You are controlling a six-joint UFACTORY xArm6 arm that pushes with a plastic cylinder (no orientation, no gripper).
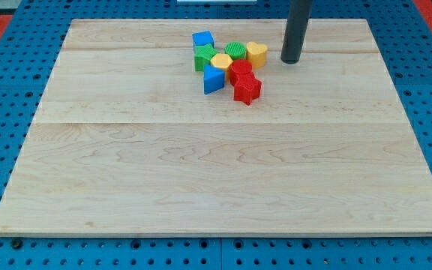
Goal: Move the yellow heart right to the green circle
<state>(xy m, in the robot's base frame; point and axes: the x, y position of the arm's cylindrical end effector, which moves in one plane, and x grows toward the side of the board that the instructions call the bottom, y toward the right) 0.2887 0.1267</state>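
The yellow heart (256, 53) lies near the view's top centre, touching the right side of the green circle (235, 51). My tip (290, 61) stands on the board a short way to the right of the yellow heart, apart from it. The rod rises out of the view's top. The heart and circle belong to a tight cluster of blocks.
In the cluster are a blue cube (202, 40), a green block (204, 57), a yellow hexagon (220, 61), a blue triangle (213, 79), a red block (240, 71) and a red star (247, 88). The wooden board (216, 172) lies on blue pegboard.
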